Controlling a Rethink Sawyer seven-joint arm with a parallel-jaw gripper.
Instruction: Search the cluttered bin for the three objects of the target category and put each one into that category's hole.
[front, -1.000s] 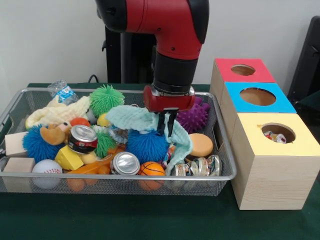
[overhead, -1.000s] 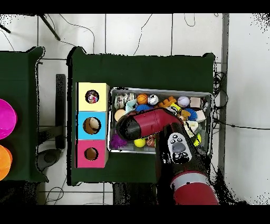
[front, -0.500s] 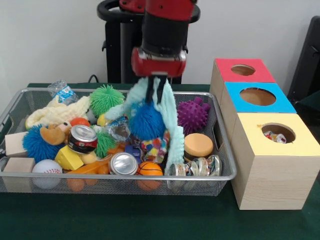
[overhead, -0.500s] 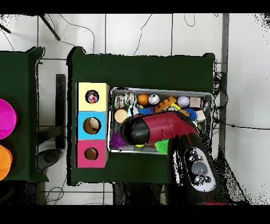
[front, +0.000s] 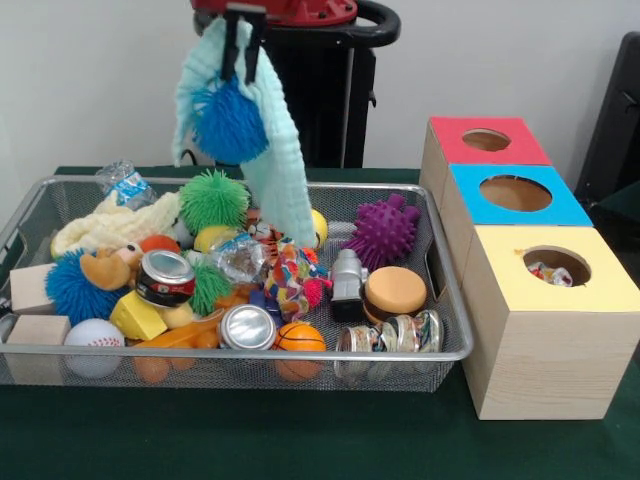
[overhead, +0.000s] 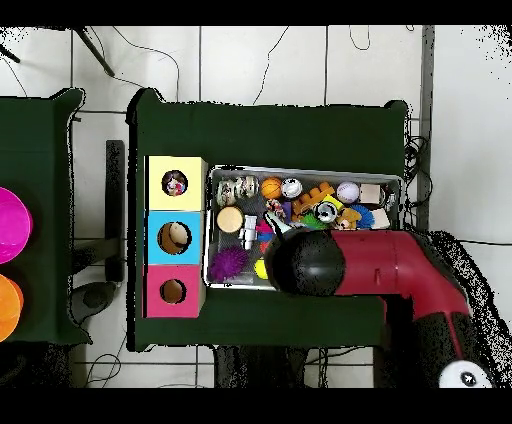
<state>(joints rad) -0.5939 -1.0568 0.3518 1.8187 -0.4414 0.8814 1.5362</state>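
Note:
My gripper (front: 243, 48) is high above the wire bin (front: 250, 354), near the top edge of the front view. It is shut on a pale teal cloth (front: 281, 172) and a blue spiky ball (front: 230, 122), which hang together below the fingers. The cloth's lower end dangles just over the bin's back middle. To the right stand three boxes with round holes: red (front: 487, 152), blue (front: 515, 212) and yellow (front: 555, 290). From overhead the red arm (overhead: 360, 265) covers the gripper and its load.
In the bin lie a purple spiky ball (front: 383, 230), a green one (front: 213, 198), another blue one (front: 70, 287), two cans (front: 165, 277), a small basketball (front: 300, 338), a baseball (front: 92, 338), wood blocks (front: 30, 288) and a plush toy (front: 110, 228).
The gripper has risen from the bin's middle to high above it, moving left in the front view. It lifted the cloth and blue spiky ball clear, uncovering toys beneath.

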